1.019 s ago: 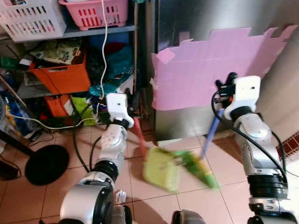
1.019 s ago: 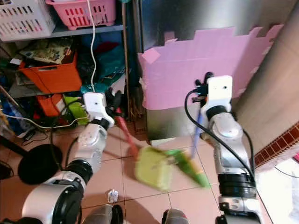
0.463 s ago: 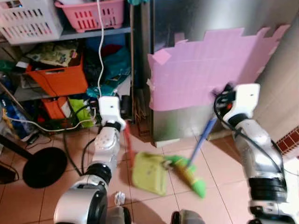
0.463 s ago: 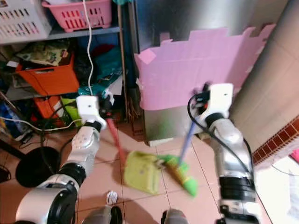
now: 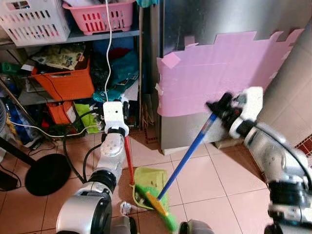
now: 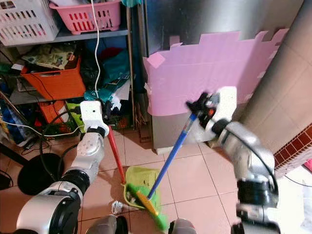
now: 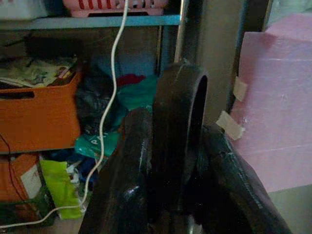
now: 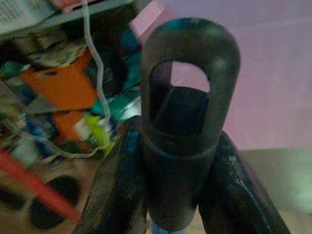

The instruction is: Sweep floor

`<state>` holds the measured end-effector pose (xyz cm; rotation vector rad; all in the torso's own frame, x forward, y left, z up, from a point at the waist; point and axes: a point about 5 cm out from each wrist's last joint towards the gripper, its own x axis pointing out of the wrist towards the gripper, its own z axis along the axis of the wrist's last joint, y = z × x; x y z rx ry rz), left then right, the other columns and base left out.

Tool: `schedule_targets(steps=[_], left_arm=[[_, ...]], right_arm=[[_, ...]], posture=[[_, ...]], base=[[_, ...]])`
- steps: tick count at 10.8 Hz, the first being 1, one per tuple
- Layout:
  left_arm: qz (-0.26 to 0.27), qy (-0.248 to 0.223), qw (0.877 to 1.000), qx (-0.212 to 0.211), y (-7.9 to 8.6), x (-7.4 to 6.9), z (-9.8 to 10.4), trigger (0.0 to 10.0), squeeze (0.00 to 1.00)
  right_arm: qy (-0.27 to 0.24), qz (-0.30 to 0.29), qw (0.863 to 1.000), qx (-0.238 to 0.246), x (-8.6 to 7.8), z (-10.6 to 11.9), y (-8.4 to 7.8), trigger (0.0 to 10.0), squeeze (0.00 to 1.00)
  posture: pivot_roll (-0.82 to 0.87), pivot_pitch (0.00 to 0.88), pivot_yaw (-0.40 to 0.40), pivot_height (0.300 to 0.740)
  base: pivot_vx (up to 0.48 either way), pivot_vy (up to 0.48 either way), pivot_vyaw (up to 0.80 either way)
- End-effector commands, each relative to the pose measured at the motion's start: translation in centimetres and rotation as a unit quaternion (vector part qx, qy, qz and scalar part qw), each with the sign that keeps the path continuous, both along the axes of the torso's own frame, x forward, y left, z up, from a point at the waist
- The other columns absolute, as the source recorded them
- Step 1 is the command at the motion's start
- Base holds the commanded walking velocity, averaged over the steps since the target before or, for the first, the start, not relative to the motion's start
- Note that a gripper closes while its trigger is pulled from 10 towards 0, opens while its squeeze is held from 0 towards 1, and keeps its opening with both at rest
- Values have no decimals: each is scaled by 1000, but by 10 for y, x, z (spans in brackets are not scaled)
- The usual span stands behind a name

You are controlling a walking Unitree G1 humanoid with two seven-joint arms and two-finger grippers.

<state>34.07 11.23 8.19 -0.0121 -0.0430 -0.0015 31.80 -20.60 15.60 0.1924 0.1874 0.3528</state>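
Your right gripper (image 5: 218, 106) is clamped on the blue broom handle (image 5: 187, 153), its green bristles (image 5: 158, 208) lying over the green dustpan (image 5: 151, 183) on the near tiles. Your left gripper (image 5: 125, 108) is closed around the dustpan's red handle (image 5: 128, 161).

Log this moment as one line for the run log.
sweep floor | left gripper shut on dustpan handle | right gripper shut on broom handle | broom head at dustpan lip

Silver arms (image 5: 113, 161) (black cables, fingers)
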Motion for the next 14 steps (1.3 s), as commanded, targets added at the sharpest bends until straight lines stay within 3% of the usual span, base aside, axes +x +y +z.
schedule_targets(steps=[1, 3, 7, 8, 9, 10, 11, 14], left_arm=[[-4, -4, 1000, 11, -2, 4, 5, 10000, 0], [-1, -2, 1000, 5, -3, 4, 5, 10000, 0], [1, -2, 1000, 4, -4, 5, 7, 10000, 0], [1, -5, 1000, 4, -4, 6, 8, 10000, 0], [3, -10, 1000, 2, -4, 7, 11, 10000, 0], [3, -11, 1000, 1, -3, 8, 11, 10000, 0], [3, -13, 1000, 4, -3, 8, 12, 10000, 0], [2, -6, 1000, -5, -1, 8, 12, 10000, 0]], right_arm=[[-36, -38, 998, -18, 5, 12, -9, 10000, 0], [-89, -78, 992, -36, 8, 23, -13, 10000, 0], [-141, -125, 981, -38, 16, 37, -23, 10000, 0], [-162, -148, 974, -49, 17, 43, -28, 10000, 0], [-203, -206, 953, -92, 18, 54, -40, 10000, 0], [-218, -230, 942, -107, 18, 58, -44, 10000, 0], [-221, -225, 942, -117, 17, 54, -38, 10000, 0], [-179, -206, 957, -100, 7, 15, -15, 10000, 0]], posture=[[-193, 0, 46, 740], [-194, 0, 44, 740], [-196, 0, 41, 740], [-196, 0, 41, 740], [-191, 0, 39, 740], [-191, 0, 39, 740], [-185, 0, 38, 740], [-177, 0, 38, 740]], base=[[0, 0, 0], [0, 0, 0], [0, 0, 0], [0, 0, 0], [0, 0, 0], [0, 0, 0], [0, 0, 0], [0, 0, 0]])
